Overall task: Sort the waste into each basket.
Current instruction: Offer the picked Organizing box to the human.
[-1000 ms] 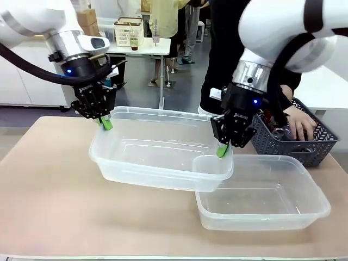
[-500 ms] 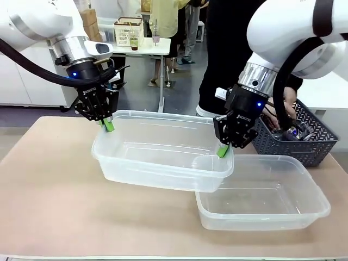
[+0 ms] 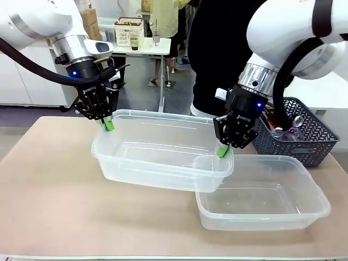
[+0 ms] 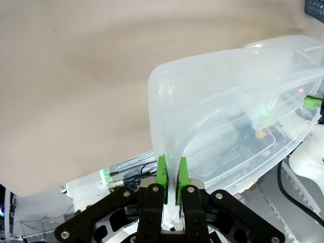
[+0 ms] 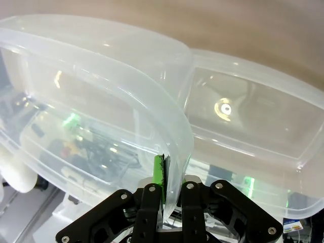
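A see-through tub [image 3: 157,166] hangs tilted over the table between both arms. My left gripper [image 3: 107,124] is shut on its far-left rim, and the left wrist view shows the green pads [image 4: 162,172] pinching the tub's wall [image 4: 228,96]. My right gripper [image 3: 223,149] is shut on the far-right corner, with the rim [image 5: 111,71] clamped in the right wrist view. The held tub overlaps a second clear tub [image 3: 304,209] that rests on the table. Both tubs hold nothing. A silver can [image 3: 297,120] and a clear bottle [image 3: 288,135] lie in the dark lattice basket [image 3: 312,148].
The dark basket stands at the table's far right, just behind the second tub [image 5: 253,116]. A person in black stands behind the table near the right arm. Bare tan tabletop [image 3: 49,196] stretches to the left and front.
The person's hand has left the dark basket. Both arms have kept the held tub nearly still.
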### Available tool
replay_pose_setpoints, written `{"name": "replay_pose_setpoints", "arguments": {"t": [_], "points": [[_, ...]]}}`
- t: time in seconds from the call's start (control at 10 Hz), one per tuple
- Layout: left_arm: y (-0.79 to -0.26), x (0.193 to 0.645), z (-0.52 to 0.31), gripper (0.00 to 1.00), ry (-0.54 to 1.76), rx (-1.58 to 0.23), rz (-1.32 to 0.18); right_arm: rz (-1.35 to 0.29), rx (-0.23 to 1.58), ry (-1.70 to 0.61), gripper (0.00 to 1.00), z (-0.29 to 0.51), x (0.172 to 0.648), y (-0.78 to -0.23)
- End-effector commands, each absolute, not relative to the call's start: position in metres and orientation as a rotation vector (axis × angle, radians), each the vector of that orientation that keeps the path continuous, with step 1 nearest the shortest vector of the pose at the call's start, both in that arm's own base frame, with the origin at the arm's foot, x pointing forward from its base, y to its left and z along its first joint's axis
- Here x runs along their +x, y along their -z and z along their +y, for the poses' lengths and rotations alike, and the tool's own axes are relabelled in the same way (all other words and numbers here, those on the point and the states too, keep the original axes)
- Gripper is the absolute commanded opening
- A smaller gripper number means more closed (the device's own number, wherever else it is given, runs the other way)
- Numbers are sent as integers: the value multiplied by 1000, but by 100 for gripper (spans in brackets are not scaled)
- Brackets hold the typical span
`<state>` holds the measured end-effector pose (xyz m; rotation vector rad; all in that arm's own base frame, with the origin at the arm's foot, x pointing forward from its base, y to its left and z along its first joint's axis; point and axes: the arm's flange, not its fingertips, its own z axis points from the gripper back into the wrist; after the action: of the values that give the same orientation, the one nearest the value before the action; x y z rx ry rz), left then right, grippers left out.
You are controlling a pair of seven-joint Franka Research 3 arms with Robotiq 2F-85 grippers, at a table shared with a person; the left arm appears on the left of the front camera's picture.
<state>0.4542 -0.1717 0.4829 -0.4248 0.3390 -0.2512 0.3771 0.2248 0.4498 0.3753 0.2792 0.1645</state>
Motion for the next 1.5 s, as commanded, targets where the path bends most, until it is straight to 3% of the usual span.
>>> {"name": "replay_pose_setpoints", "arguments": {"t": [0.0, 1.4], "points": [[-484, 454, -171, 9, 256, -426, 326, 275, 387, -175, 5, 227, 377, -453], [-484, 454, -171, 9, 256, -426, 326, 275, 387, -175, 5, 227, 377, -453]]}}
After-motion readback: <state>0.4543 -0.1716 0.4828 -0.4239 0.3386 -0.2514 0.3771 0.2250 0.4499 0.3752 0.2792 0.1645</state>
